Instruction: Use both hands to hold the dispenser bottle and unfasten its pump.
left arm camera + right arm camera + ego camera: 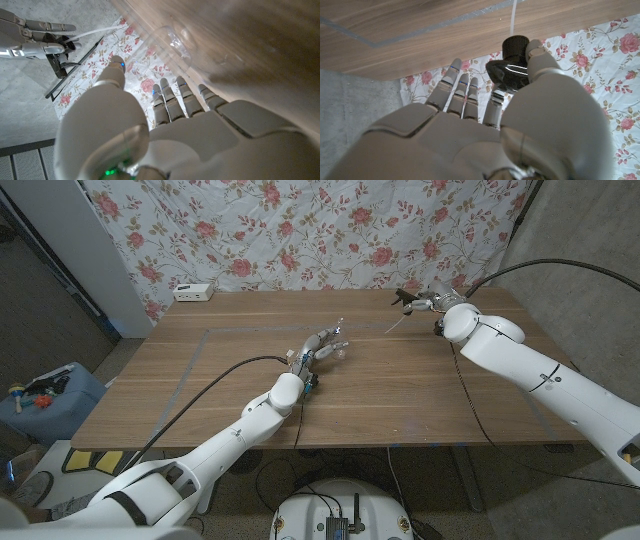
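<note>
Bottle [338, 348] lies mid-table in my left hand [316, 350], fingers curled round it. Beyond it, well apart, my right hand [428, 302] pinches the freed pump [409, 299]; I'd set that down gently.

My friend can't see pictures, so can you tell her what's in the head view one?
Two white robot arms reach over a wooden table: the right hand holds up a black pump with its thin tube hanging down, already off the bottle. The left hand holds the clear bottle near the table's middle. A flowered cloth hangs behind.
</note>
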Controlling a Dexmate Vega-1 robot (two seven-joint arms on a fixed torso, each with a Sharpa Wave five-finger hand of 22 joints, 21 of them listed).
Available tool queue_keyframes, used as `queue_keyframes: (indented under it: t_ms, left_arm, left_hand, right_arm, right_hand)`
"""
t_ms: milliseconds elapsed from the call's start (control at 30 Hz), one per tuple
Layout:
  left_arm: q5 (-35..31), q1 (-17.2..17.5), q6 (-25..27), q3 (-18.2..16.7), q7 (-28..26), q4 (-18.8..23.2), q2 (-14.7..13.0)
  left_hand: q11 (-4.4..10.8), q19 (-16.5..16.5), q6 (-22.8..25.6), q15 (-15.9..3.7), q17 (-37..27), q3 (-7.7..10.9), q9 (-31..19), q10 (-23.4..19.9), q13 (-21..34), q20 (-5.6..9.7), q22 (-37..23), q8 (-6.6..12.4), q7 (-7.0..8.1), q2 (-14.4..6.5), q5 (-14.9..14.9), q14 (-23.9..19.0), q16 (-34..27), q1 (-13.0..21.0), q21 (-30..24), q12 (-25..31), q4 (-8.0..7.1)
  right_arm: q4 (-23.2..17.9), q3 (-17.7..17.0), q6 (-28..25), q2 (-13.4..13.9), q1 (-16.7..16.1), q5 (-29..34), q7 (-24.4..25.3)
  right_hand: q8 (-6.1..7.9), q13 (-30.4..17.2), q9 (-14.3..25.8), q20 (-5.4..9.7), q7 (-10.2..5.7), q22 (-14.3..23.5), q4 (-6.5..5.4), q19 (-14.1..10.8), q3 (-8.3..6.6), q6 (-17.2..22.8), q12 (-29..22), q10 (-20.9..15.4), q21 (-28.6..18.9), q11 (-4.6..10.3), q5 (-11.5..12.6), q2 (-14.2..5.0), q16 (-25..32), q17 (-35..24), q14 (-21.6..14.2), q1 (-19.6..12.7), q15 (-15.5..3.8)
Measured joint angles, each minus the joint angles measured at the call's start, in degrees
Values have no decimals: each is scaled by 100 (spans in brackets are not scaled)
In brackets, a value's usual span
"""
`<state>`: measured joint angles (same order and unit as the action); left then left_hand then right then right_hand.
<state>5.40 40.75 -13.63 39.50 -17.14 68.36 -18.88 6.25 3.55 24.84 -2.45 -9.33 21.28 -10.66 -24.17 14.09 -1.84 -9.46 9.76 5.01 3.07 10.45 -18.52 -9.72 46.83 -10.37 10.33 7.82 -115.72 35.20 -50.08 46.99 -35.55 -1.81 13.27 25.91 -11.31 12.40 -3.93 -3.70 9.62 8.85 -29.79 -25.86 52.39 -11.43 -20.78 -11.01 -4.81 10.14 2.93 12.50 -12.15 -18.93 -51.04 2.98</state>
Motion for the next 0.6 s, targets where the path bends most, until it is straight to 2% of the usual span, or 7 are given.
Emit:
queue_keyframes:
  t_ms: [167, 333, 600]
  left_arm:
    - [5, -14, 33, 1, 15, 20, -6]
    - [8, -30, 44, 6, 25, 21, -5]
    - [9, -56, 40, 17, 26, -28, 18]
  left_hand:
    - [8, 0, -31, 21, 0, -7, 22, 8, -24, 0, 0, 0, 31, 0, 0, 21, 0, 0, 0, 0, 7]
    - [8, 0, -64, 11, 0, -7, 27, 8, -39, 0, 0, 22, -3, 0, 0, 72, 0, 0, 0, 18, 7]
    - [61, 37, -49, 9, -1, -31, 27, -45, -106, -8, 0, 46, -155, 0, 37, 28, -27, 0, 0, 72, 31]
  right_arm:
    - [23, -12, 31, 0, -8, -15, 16]
    - [52, -24, 62, -8, -15, -24, 28]
    - [73, -42, 88, -11, -29, -41, 45]
  right_hand:
    - [-2, 0, 0, 0, 0, 0, 0, 0, 0, 0, 0, 0, 0, 0, -1, 0, 0, 0, 0, 0, 0]
    - [3, 0, 0, 0, 0, 0, 0, 0, 0, 0, 0, 0, 0, 0, -13, 0, 0, 0, 0, 0, 0]
    - [18, 0, 0, 0, 0, 0, 0, 0, 1, 0, 0, 0, 0, 0, 6, 1, 1, 1, 0, 0, 0]
